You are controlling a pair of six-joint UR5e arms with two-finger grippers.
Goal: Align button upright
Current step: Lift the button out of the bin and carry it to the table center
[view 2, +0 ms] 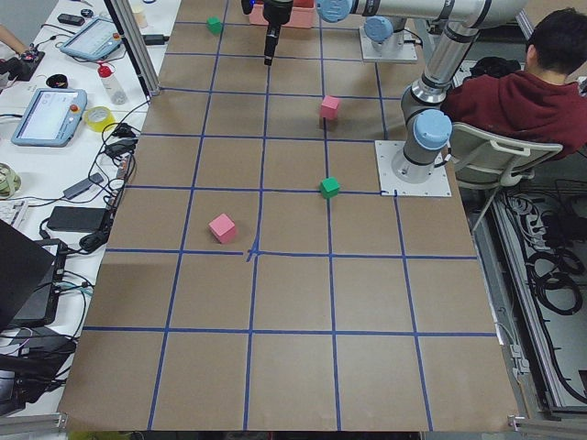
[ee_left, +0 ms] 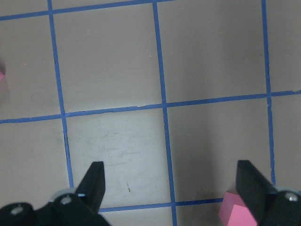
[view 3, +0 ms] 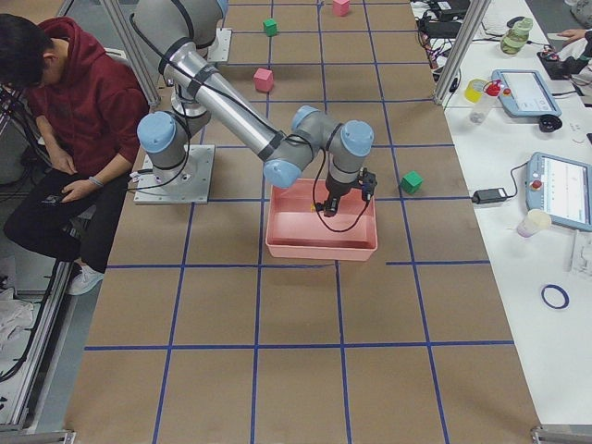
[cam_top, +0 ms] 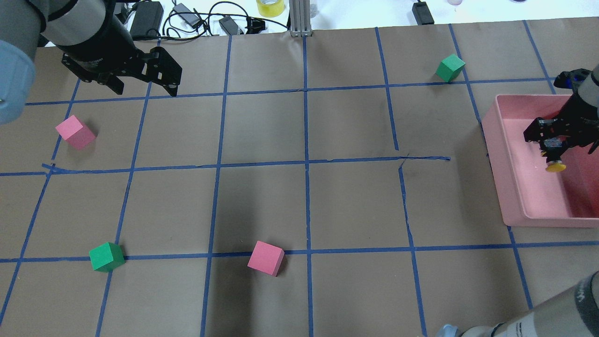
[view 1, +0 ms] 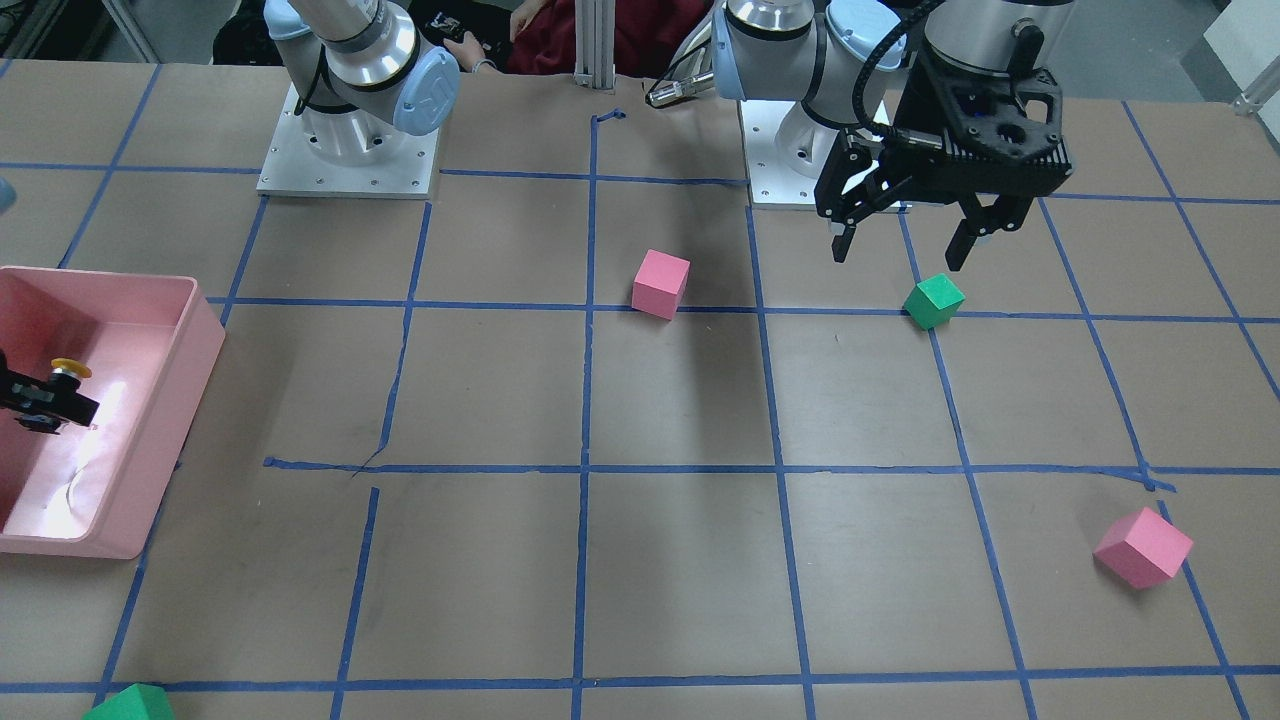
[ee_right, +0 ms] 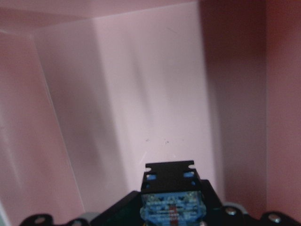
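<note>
The button's yellow cap (cam_top: pixel 556 166) sticks out past the fingers of my right gripper (cam_top: pixel 552 146), which is shut on the button's black body inside the pink bin (cam_top: pixel 497 140). In the front view the cap (view 1: pixel 72 367) shows just beyond the gripper (view 1: pixel 42 408), over the bin's floor. The right wrist view shows the button's grey-blue contact block (ee_right: pixel 171 200) close up between the jaws, with the cap hidden. My left gripper (cam_top: pixel 145 89) is open and empty, hovering above the table far from the bin; it also shows in the front view (view 1: pixel 905 245).
The bin's walls (ee_right: pixel 141 94) surround the right gripper closely. Pink cubes (cam_top: pixel 75 132) (cam_top: pixel 266 258) and green cubes (cam_top: pixel 106 256) (cam_top: pixel 450 67) lie scattered on the taped brown table. One pink cube (ee_left: pixel 237 209) is on the table far below the left gripper.
</note>
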